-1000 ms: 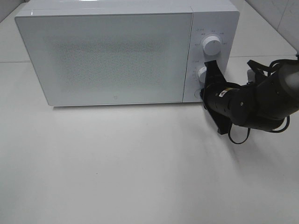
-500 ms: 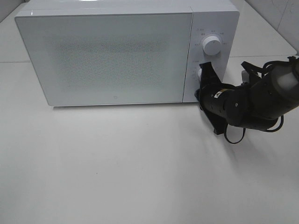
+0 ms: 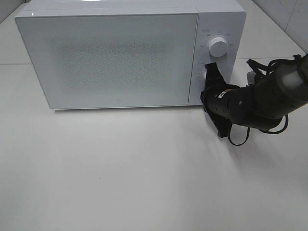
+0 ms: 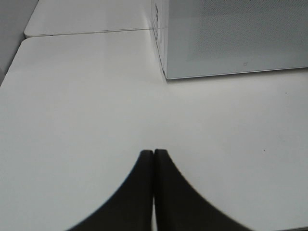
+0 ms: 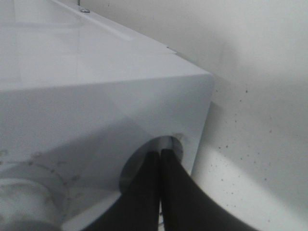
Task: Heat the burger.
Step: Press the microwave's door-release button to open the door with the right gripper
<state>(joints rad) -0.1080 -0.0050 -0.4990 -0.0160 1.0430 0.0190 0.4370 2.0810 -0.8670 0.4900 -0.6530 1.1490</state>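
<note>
The burger is out of view. The white microwave (image 3: 115,57) stands at the back of the table with its door shut; its frosted front shows nothing inside. My right gripper (image 3: 207,91) is shut and empty, its tips against the lower part of the control panel, below the upper knob (image 3: 218,47). In the right wrist view the shut fingertips (image 5: 159,154) touch a round recessed button (image 5: 177,143) at the panel's bottom corner. My left gripper (image 4: 154,154) is shut and empty above the bare table, away from the microwave's left corner (image 4: 166,72).
The white table (image 3: 120,168) spreads in front of the microwave. A seam between table sections (image 4: 86,32) runs behind its left side. The right arm's body and cables (image 3: 260,103) lie to the right of the microwave.
My right arm has shifted a little to the left, bringing the shut gripper tips in against the microwave's lower control panel. The microwave door stays shut.
</note>
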